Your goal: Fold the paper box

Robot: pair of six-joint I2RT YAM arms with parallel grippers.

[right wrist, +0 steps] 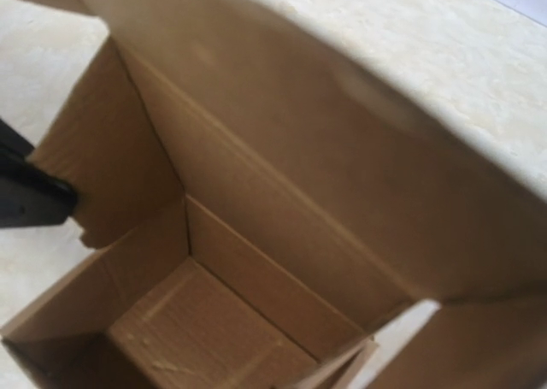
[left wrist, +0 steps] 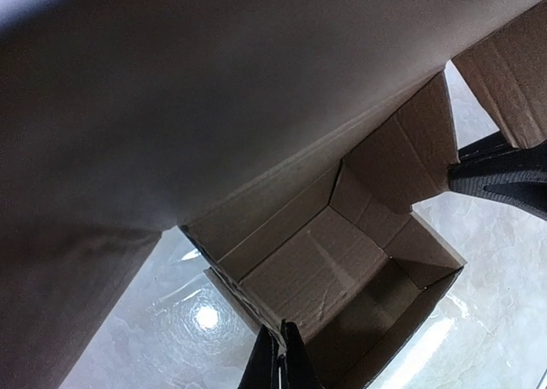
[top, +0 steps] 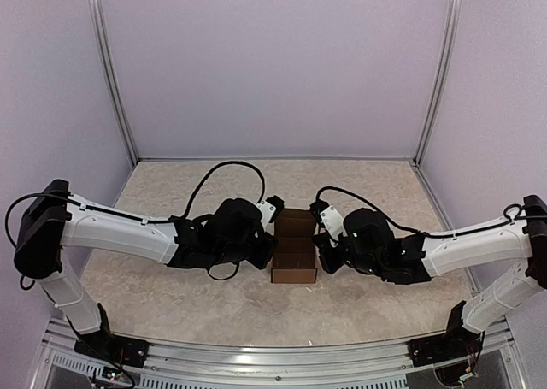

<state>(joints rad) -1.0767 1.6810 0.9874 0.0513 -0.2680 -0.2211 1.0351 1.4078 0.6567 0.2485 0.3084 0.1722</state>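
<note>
The paper box (top: pixel 293 245) is a brown cardboard carton, partly folded, standing open-topped in the middle of the table between my two arms. My left gripper (top: pixel 273 252) is at its left wall. In the left wrist view those black fingers (left wrist: pixel 280 359) are shut on that wall's upper edge, and the box's floor (left wrist: pixel 312 269) lies beyond. A large blurred flap (left wrist: pixel 214 90) fills the top of this view. My right gripper (top: pixel 318 252) is at the opposite wall, its dark fingers (left wrist: pixel 500 179) pinching that wall's edge. The right wrist view looks into the box (right wrist: pixel 197 329); its own fingers are hidden.
The table (top: pixel 214 312) has a pale marbled top, closed in by lilac walls and metal corner posts (top: pixel 111 73). A metal rail (top: pixel 273 359) with both arm bases runs along the near edge. Black cables loop above each wrist.
</note>
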